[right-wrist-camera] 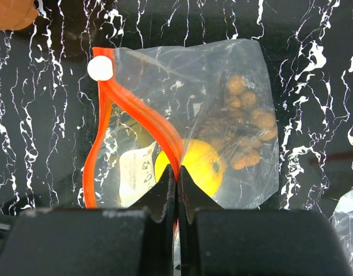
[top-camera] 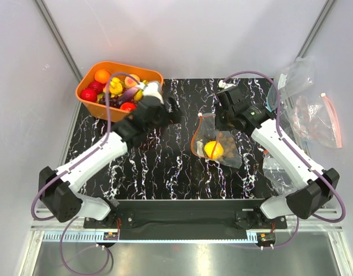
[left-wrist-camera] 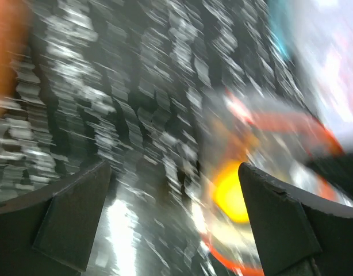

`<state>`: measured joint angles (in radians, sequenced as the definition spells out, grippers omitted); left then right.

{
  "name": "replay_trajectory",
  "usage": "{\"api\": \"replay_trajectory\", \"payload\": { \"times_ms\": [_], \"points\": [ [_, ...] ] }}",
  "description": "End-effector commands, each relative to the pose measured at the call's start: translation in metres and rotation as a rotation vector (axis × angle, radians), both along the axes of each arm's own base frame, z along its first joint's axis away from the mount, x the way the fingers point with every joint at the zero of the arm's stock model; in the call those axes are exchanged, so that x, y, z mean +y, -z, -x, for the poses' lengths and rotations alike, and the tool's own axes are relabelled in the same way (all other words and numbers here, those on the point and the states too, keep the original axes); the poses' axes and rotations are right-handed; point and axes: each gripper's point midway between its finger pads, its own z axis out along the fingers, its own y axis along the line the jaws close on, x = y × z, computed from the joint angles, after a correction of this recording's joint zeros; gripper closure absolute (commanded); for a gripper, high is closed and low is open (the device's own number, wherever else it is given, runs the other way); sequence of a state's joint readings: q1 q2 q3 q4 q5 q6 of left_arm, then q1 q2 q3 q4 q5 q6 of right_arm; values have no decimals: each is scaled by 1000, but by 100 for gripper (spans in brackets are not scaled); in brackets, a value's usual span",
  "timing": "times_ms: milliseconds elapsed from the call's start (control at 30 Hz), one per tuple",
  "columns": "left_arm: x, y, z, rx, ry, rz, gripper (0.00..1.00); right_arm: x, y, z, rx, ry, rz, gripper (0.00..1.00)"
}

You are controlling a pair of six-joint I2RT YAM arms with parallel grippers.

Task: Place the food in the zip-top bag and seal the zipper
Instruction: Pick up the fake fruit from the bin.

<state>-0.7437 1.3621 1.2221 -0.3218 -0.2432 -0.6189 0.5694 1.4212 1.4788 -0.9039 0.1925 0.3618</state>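
Note:
The zip-top bag (top-camera: 218,148) lies at the middle right of the black marbled table, with its orange-red zipper (right-wrist-camera: 139,112) bowed open. Inside are a yellow fruit (right-wrist-camera: 202,164) and a brown clustered food (right-wrist-camera: 248,132). A white label (right-wrist-camera: 136,172) shows through the plastic. My right gripper (right-wrist-camera: 177,171) is shut on one side of the zipper strip, at the bag's far edge in the top view (top-camera: 223,119). My left gripper (top-camera: 172,109) is open and empty to the left of the bag. Its view is blurred, with the yellow fruit (left-wrist-camera: 234,192) beside the right finger (left-wrist-camera: 280,221).
An orange basket (top-camera: 87,81) full of toy fruit stands at the back left, just behind my left gripper. Other clear bags lie at the right edge: one with a pink-red strip (top-camera: 317,118), one bluish (top-camera: 291,77), and one near my right arm (top-camera: 277,168).

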Motion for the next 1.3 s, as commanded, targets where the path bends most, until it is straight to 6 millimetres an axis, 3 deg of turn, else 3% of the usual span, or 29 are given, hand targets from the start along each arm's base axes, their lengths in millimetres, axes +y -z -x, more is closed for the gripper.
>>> {"api": "replay_trajectory", "payload": {
  "times_ms": [0, 67, 133, 333, 367, 433, 467, 500, 533, 600, 833, 900, 1133, 1267],
  "points": [
    [50, -21, -29, -17, -114, -37, 1, -4, -21, -1, -68, 10, -24, 100],
    [80, -30, -49, -56, -215, -107, 1, -4, -21, -1, -68, 5, -24, 100],
    [109, -23, -65, -65, -291, -230, 1, -4, -21, 0, -66, 2, -19, 100],
    [158, -14, -118, 20, -365, -439, 1, -5, -25, 1, -70, -7, -18, 100],
    [163, 0, -130, 58, -360, -497, 1, -4, -26, 1, -72, -11, -20, 100],
    [195, -20, -143, 76, -447, -597, 1, -3, -25, 2, -61, -23, -18, 100],
    [206, -19, -148, 100, -475, -632, 1, -1, -27, 3, -60, -31, -21, 100],
    [222, 2, -154, 176, -494, -691, 1, 0, -25, 3, -52, -38, -19, 100],
    [230, -12, -161, 155, -532, -690, 1, 2, -24, 3, -50, -45, -22, 100],
    [244, -4, -173, 170, -560, -684, 1, 3, -20, 2, -41, -56, -12, 100],
    [256, 8, -196, 143, -566, -547, 1, 7, -10, -1, -13, -77, 0, 100],
    [270, 15, -201, 166, -578, -520, 1, 11, -9, 0, -3, -89, -15, 100],
    [280, 40, -226, 206, -539, -416, 1, 16, -9, 1, 6, -108, -31, 100],
    [284, 55, -241, 213, -550, -391, 6, 15, -10, 2, 14, -111, -23, 100]
  ]
}}
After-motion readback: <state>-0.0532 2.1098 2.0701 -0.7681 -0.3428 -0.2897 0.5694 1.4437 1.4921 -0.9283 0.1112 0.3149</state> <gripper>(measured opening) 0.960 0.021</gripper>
